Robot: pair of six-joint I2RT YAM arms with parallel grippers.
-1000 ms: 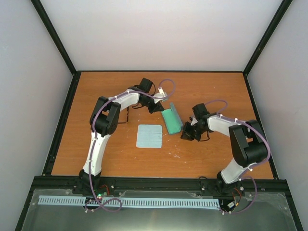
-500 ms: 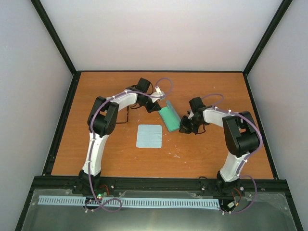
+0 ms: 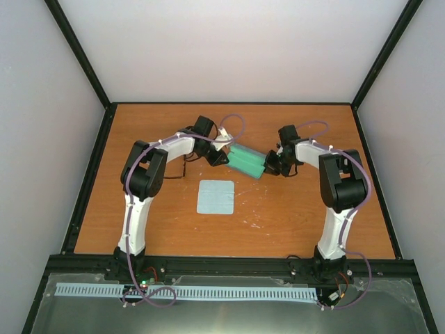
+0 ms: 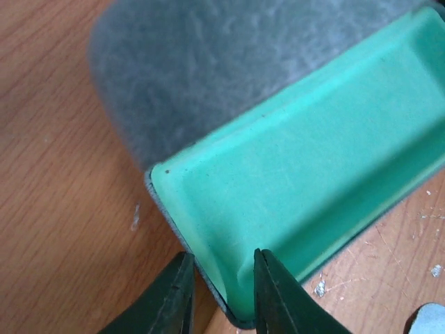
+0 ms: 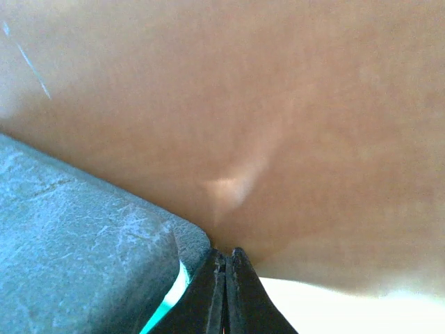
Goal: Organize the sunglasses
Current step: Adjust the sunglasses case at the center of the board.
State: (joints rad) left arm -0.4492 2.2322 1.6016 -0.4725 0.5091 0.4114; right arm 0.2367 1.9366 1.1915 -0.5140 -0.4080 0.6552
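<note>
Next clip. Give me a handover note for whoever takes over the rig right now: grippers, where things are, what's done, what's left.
Left gripper: open, astride the rim at one end of the case.
Right gripper: shut, holding the rim at the case's other end.
Sunglasses: on the table by the left arm, outside the case.
Cloth: flat, nearer the bases.
Done: case lies open, green lining up.
Left: sunglasses into the case, probably then close it.

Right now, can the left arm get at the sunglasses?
Probably, but not directly. The sunglasses lie uncovered on the table close beside the left arm. The left tool straddles the rim of the open case, so it would have to back off and then fold in tightly.
</note>
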